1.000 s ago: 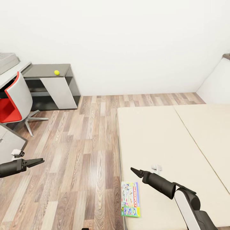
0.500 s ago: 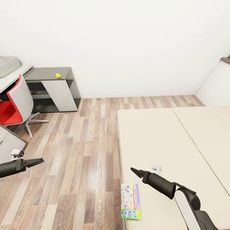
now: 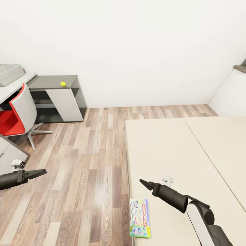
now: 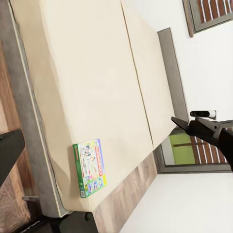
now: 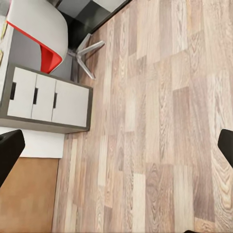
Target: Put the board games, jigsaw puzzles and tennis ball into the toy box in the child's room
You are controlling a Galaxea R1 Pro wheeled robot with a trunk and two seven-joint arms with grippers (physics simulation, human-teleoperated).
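One board game (image 3: 140, 217) with a colourful cover and green edges lies flat at the near left edge of the bed (image 3: 171, 150); it also shows on the mattress as the board game (image 4: 90, 167). The tennis ball (image 3: 63, 83) rests on the dark grey corner of the table (image 3: 48, 82). The grey toy box (image 3: 10, 73) stands on the pale table top at far left, cut by the frame. My right gripper (image 3: 143, 182) hovers over the bed edge just above the game, open and empty. My left gripper (image 3: 41, 172) hangs over the floor, open and empty.
A red and white swivel chair (image 3: 17, 112) stands before the table, with white drawers (image 5: 48, 99) beside it. Wood plank floor (image 3: 89, 164) runs between table and bed. A white wall (image 3: 229, 92) stands at the far right. A window (image 4: 208, 12) is behind the bed.
The whole picture has shifted: the table, ball and toy box sit lower and further right, and the game sits slightly lower, so the camera moved. Both arms keep their pose.
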